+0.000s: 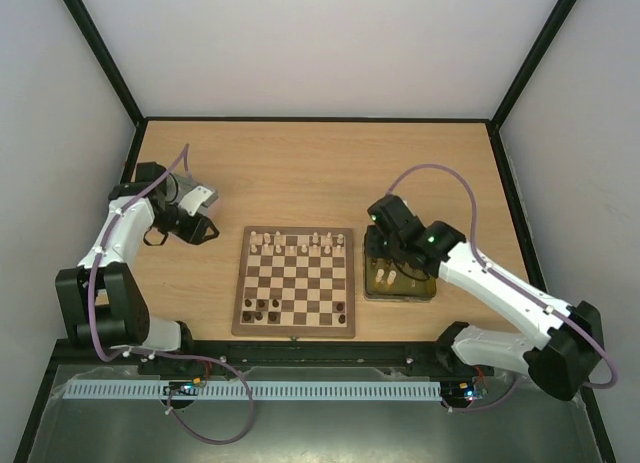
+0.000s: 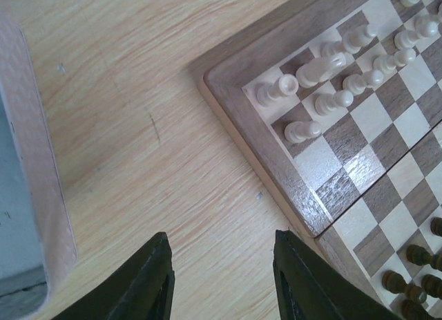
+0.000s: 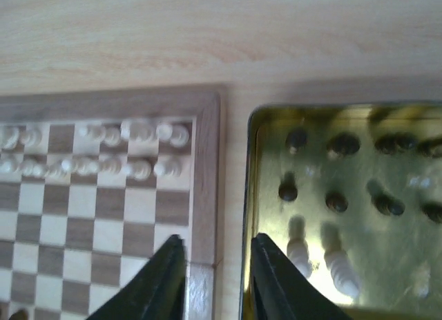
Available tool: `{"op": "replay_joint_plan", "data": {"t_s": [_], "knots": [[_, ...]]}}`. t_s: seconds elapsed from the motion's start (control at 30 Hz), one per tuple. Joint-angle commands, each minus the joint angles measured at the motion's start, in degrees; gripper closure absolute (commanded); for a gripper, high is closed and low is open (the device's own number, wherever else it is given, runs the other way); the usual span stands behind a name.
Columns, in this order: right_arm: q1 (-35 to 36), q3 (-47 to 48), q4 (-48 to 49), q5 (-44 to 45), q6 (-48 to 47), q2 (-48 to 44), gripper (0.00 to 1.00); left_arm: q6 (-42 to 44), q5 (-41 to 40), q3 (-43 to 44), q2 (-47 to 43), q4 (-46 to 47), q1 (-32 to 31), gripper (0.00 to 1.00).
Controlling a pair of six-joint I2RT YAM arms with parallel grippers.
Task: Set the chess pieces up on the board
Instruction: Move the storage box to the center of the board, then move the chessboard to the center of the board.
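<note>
The board [image 1: 295, 328] lies in the middle of the table. Cream chess pieces [image 1: 300, 243] stand along its far rows, and a few dark ones [image 1: 262, 308] sit by its near left corner. My left gripper [image 1: 200, 226] hovers left of the board. In the left wrist view it [image 2: 221, 265] is open over bare wood beside the board's rim [image 2: 276, 168], with nothing between its fingers. My right gripper [image 3: 215, 265] is open and empty above the strip between the board's rim [image 3: 206, 168] and a yellow-lined tin [image 3: 252, 195] holding dark pieces [image 3: 336, 201] and two cream pieces [image 3: 338, 265].
The tin [image 1: 428, 293] sits right of the board, partly under my right arm. A grey metal lid with a raised rim [image 2: 41, 168] lies at the left edge of the left wrist view. Black frame bars and white walls enclose the table.
</note>
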Motion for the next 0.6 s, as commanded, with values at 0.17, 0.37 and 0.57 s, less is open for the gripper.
{"op": "replay_joint_plan", "data": {"t_s": [0.17, 0.37, 0.57], "knots": [[13.0, -9.1, -6.0, 1.9, 11.3, -4.4, 0.98, -1.1, -2.4, -3.0, 0.2, 1.4, -2.1, 0.68], [18.5, -10.9, -8.6, 2.4, 17.6, -9.3, 0.98, -2.9, -4.2, -5.7, 0.8, 4.4, -4.0, 0.84], [25.2, -13.4, -9.1, 2.0, 23.2, -11.9, 0.98, -4.8, -3.9, -5.7, 3.9, 6.8, -4.9, 0.95]]}}
